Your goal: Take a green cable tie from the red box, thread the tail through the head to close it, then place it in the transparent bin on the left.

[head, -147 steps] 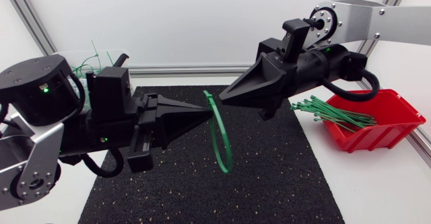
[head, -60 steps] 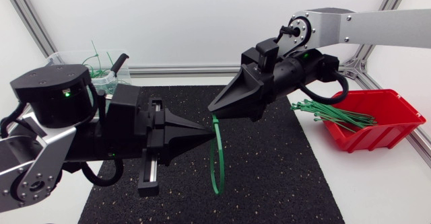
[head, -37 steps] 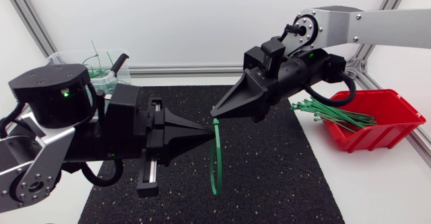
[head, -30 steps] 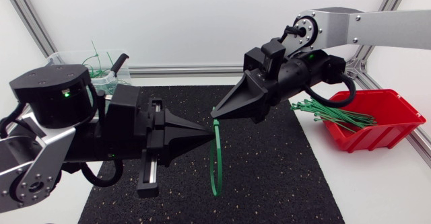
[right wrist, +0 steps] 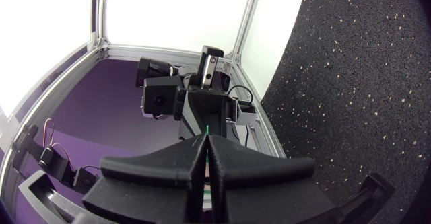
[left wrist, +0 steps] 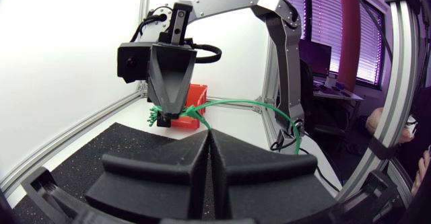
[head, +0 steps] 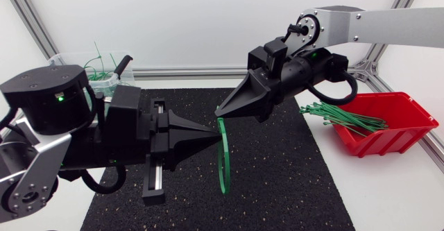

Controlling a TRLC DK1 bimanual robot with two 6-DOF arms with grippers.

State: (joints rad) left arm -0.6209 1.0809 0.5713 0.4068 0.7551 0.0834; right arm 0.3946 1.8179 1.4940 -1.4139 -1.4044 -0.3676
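The black mat (head: 277, 189) covers the middle of the table, and my two grippers meet tip to tip above its centre. Only the head view shows the whole layout. My left gripper (head: 214, 130) comes in from the left and my right gripper (head: 220, 112) from the far right, and the green cable tie (head: 222, 158) hangs from the tips as a closed loop above the mat. The left wrist view shows what the head view does not: my left fingers (left wrist: 182, 167) are pressed together, with the tie running from their tip to my right gripper's and arcing away to the right from there. The right wrist view shows my right fingers (right wrist: 232, 167) closed on a thin green sliver of the tie. The red box (head: 409, 130) stands at the right edge, with a bundle of spare ties (head: 343, 116) spilling over its left rim. The transparent bin (head: 69, 61) sits at the far left and holds finished ties (head: 94, 68).
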